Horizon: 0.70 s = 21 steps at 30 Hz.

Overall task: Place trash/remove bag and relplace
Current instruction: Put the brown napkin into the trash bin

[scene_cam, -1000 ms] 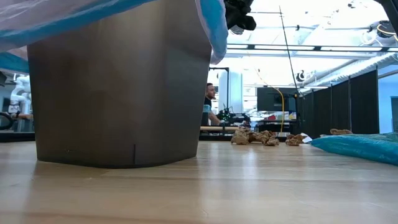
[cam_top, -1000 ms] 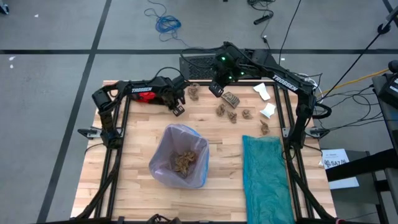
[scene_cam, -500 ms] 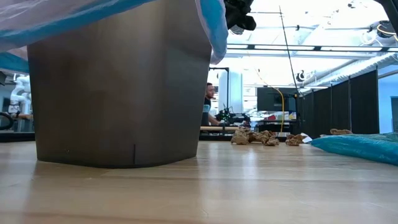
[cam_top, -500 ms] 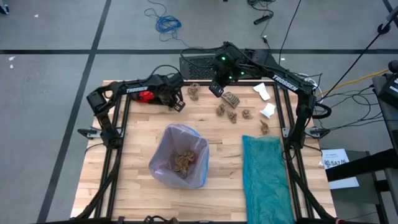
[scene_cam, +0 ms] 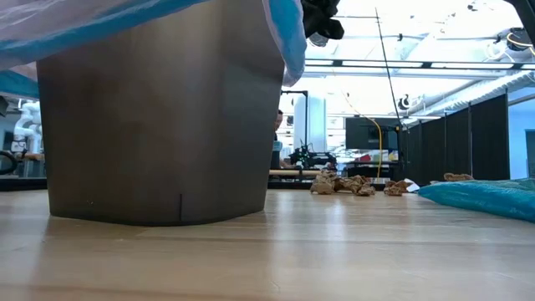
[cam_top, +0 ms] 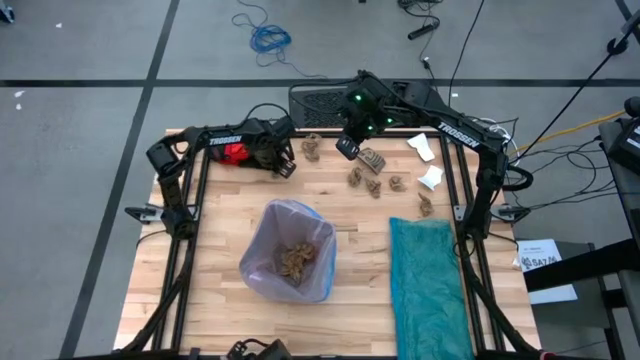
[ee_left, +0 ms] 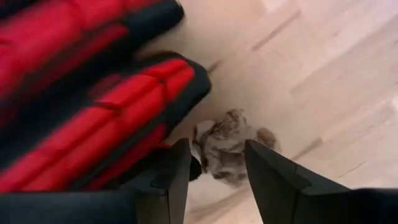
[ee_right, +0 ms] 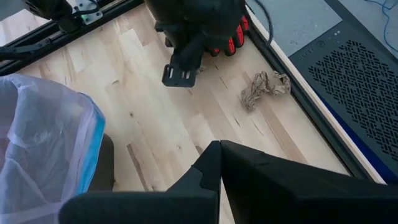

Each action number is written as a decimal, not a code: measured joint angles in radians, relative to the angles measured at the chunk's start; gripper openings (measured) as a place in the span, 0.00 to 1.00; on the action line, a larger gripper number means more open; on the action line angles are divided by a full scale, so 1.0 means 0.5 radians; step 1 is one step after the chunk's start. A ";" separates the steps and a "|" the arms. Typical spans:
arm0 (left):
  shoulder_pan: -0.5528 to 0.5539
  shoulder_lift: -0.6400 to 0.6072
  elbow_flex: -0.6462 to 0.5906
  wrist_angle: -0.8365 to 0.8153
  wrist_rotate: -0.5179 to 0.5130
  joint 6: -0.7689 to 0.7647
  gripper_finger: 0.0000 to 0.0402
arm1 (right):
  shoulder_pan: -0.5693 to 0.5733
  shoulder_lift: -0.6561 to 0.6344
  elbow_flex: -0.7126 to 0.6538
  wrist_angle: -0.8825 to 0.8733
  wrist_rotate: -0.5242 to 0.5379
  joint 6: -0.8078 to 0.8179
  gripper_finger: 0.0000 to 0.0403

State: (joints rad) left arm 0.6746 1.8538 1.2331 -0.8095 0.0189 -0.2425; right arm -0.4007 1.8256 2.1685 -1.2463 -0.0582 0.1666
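The grey bin (cam_top: 288,250) stands mid-table, lined with the pale lilac bag (cam_top: 300,215), and brown trash (cam_top: 295,258) lies inside. More tan trash lumps (cam_top: 375,180) and white scraps (cam_top: 432,178) lie at the table's far right. My left gripper (ee_left: 214,171) points down beside the red glove (ee_left: 93,118), open, its fingers on either side of a tan lump (ee_left: 227,146) on the wood. I see no touch. My right gripper (ee_right: 219,155) hangs shut and empty high over the far middle (cam_top: 347,147).
A teal-green bag (cam_top: 430,285) lies flat along the table's right side. Another lump (cam_top: 312,148) rests by the far edge between the two grippers. A black perforated box (ee_right: 348,74) stands just past the far edge. A person shows in the room beyond (scene_cam: 277,134).
My left gripper has shifted slightly toward the table's far edge, beside the red glove, and rolled a little about its own axis. The person beyond the table has slid mostly behind the bin in the low view.
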 joint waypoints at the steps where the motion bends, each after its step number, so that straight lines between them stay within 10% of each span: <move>1: 0.000 0.030 0.001 0.001 0.026 0.027 0.38 | 0.000 0.000 0.000 -0.004 0.000 0.003 0.00; 21: -0.095 -0.223 0.149 -0.043 0.199 0.241 0.03 | 0.008 -0.001 0.000 0.022 0.001 -0.029 0.00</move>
State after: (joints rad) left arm 0.6270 1.7424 1.3075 -0.8309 0.1184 -0.1223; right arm -0.3970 1.8252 2.1685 -1.2355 -0.0578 0.1521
